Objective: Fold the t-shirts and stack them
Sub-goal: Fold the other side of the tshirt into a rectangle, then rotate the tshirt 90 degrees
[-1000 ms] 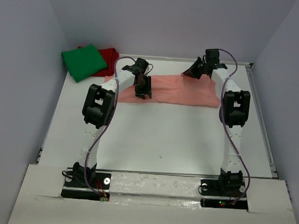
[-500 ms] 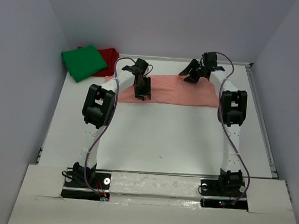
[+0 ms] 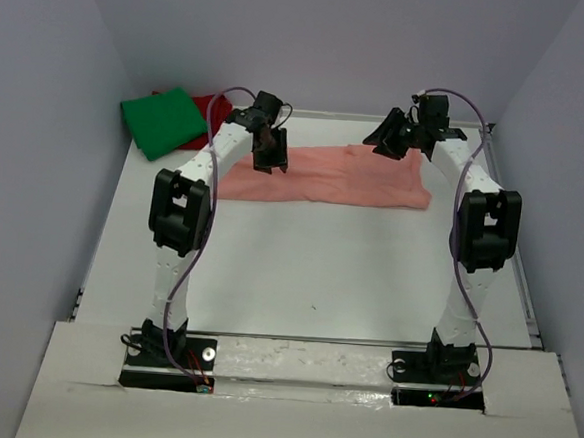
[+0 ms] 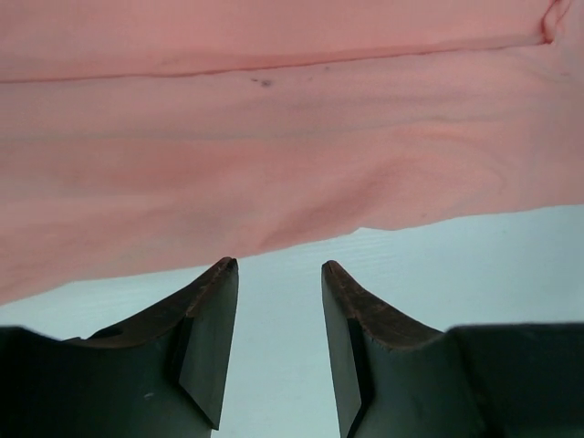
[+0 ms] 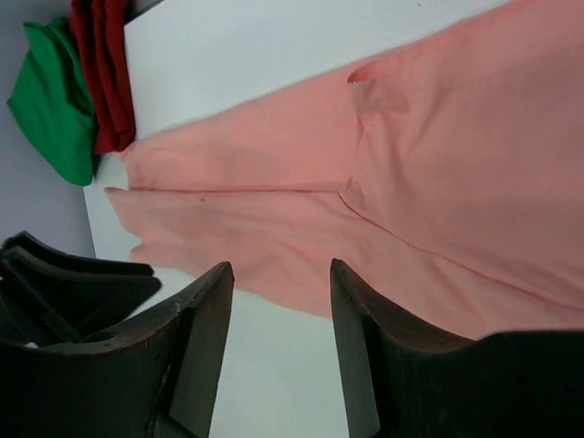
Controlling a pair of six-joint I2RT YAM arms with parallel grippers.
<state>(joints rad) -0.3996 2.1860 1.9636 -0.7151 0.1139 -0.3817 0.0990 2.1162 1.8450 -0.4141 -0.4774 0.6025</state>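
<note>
Mid-fold, left gripper (image 4: 278,266) and right gripper (image 5: 278,269) are hovering open and empty above the salmon-pink t-shirt (image 3: 325,176); edge grips seem needed next.

A white table (image 3: 298,270) sits inside plain pale lilac-grey walls (image 3: 324,41) at the back and both sides. A thin metal rail (image 3: 520,255) runs along its right edge, a white ledge (image 3: 299,410) across the front; light is soft, even

The salmon-pink tee (image 3: 325,176) is soft matt cloth; the white table (image 3: 318,271) is smooth.
</note>
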